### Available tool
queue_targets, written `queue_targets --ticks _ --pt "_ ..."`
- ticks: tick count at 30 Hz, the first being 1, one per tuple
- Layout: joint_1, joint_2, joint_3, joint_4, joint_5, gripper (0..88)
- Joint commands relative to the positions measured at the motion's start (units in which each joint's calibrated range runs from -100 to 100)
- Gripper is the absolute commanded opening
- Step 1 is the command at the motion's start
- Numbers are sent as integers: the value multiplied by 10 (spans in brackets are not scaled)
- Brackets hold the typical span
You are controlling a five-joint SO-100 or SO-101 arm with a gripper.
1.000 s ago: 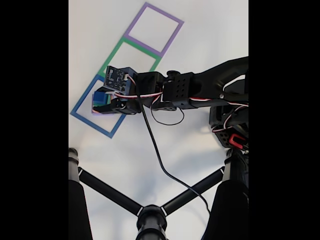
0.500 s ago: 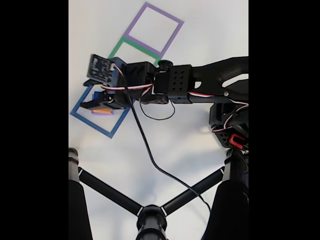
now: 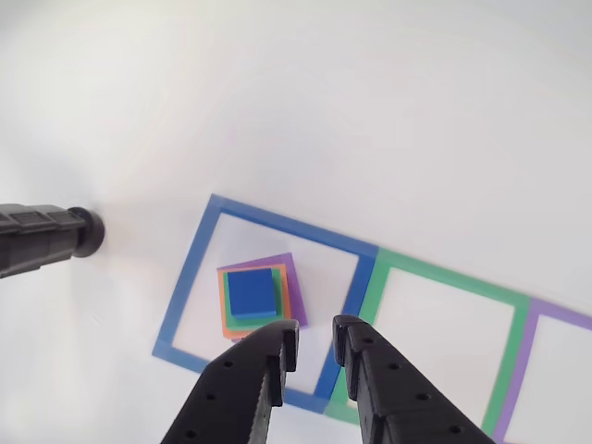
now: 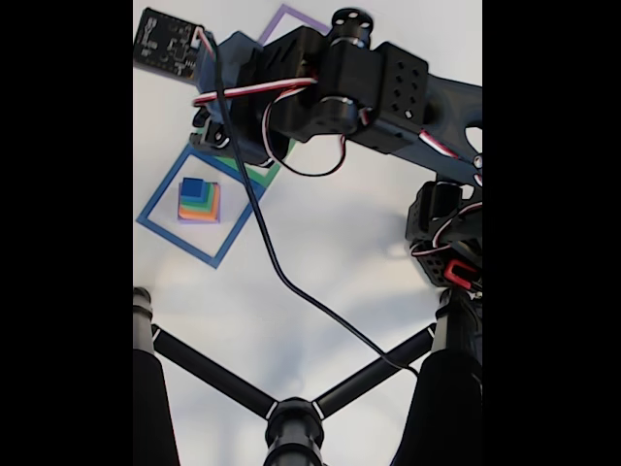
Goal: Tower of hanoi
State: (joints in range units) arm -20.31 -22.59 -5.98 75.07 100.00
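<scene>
Pincer (image 3: 314,356) is now lifted above the worktop (image 3: 370,111), jaws slightly apart w/ nothing held; half a sec ago it was low over the blocks. The tower (image 3: 255,296) stands whole inside the blue tape square (image 3: 277,222), so probably finished.

Stack of four square matte foam blocks (image 4: 199,201), blue topmost, inside blue tape square outline (image 4: 165,232) on white table (image 4: 320,262). Black robot arm (image 4: 369,92) above; black cable (image 4: 291,282) trailing.
</scene>
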Motion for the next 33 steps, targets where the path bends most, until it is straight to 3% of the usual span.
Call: queue_targets --ticks 1,9,17,33 --pt "8 -35 -75 62 0 0" --pt "20 -83 -50 86 0 0" --pt "75 -199 170 -4 0 0" --pt "181 -406 482 -15 0 0"
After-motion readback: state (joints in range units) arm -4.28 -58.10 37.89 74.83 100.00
